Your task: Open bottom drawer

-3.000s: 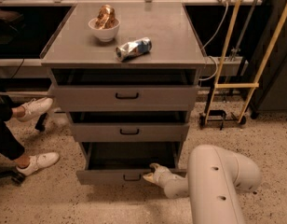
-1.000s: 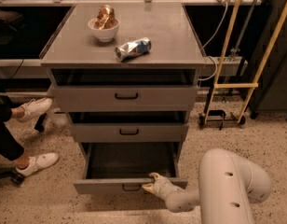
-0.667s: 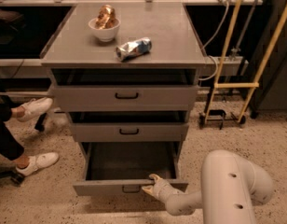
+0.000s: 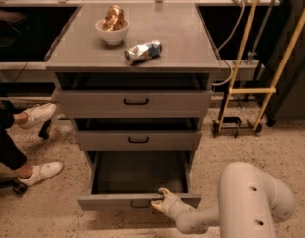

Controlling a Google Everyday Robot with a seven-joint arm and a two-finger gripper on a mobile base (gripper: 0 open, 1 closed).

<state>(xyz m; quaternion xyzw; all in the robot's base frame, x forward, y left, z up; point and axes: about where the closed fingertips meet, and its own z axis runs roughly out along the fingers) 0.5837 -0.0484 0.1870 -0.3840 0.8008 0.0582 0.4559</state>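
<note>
- The bottom drawer (image 4: 109,202) is the lowest of the grey cabinet's (image 4: 172,33) 3. It stands pulled well out, and its dark inside shows bare as far as can be seen.
- The gripper (image 4: 160,203) sits at the drawer's front edge, just right of the small black loop handle (image 4: 138,204). It is not clamped on the handle; whether it is clamped on the front lip, or released, cannot be told here.
- Handling, as a judgement:
  - The drawer is sheet metal, stiff and not fragile.
  - With nothing seen in it, it should be light and travel easily.
  - The flat front gives little purchase, so the loop handle at the centre is the place to take hold.
  - A straight pull from the centre should keep the drawer from skewing sideways.
  - The loop is small and looks smooth, so a hold on it could slip.
- Counts:
  - 3 drawers, the other 2 being the top drawer (image 4: 93,103) and the middle drawer (image 4: 103,140), each slightly out.
  - 3 black handles, 1 per front.
  - 1 white bowl (image 4: 112,34) with something golden-brown in it, on the cabinet top.
  - 1 silver-and-blue can (image 4: 142,51) lying on its side near the bowl.
  - 2 white shoes (image 4: 39,114) of a person at the left.
  - 1 yellow frame (image 4: 247,90) at the right.
</note>
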